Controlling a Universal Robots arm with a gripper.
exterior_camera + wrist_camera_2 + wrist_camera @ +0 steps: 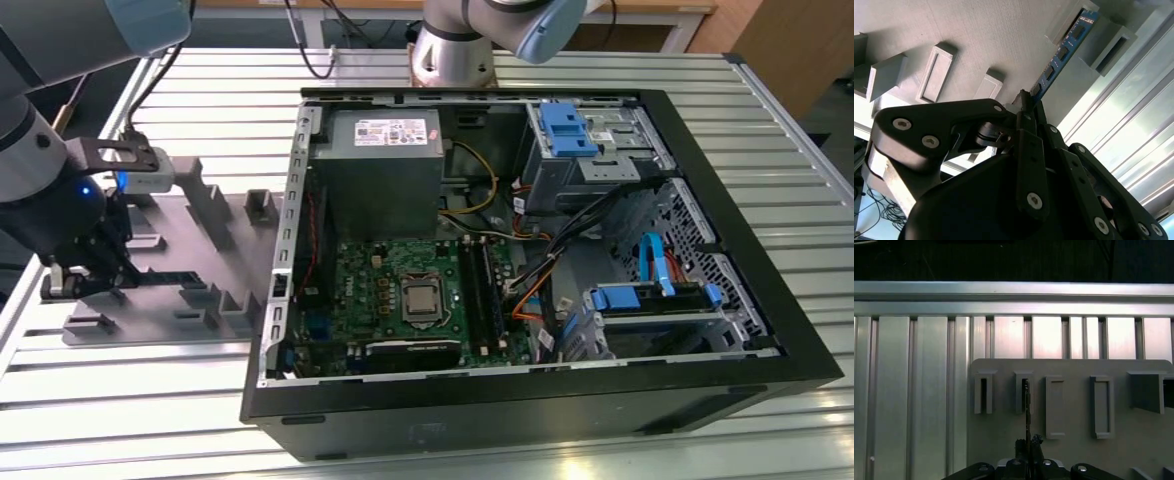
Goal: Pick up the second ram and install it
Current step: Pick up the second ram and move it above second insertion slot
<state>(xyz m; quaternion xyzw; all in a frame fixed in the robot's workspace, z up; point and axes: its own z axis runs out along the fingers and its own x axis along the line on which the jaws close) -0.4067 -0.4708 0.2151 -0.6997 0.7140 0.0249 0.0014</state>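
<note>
**Hand on 2nd RAM at the holder tray**

We found the hand (1029,107) closed on the second ram (1064,52). In the second wrist view both fingertips were pressed flat against the stick's faces near one end. The blue board with its black chips ran out from there to a raised pocket of the grey holder tray (200,230). In the first wrist view the stick (1026,405) showed edge-on as a thin dark line from the hand (1028,442) up to one pocket. It looked square to the tray, w/ no visible lean. We couldn't tell whether its far end sat inside the pocket or just at its mouth.

The tray lay on the tabletop (134,400) near its edge on the exterior view's left, just beside the open PC case (747,330).

Our read on doing this step well:
- Keep the pull in line w/ the pocket walls. Any twist would prob. bind the thin board.
- Hold the squeeze firm but light, since the pads sat close to the chips.
- The grip was near one end, so the free length could sag or swing. Slow, steady travel seemed wise.
</note>
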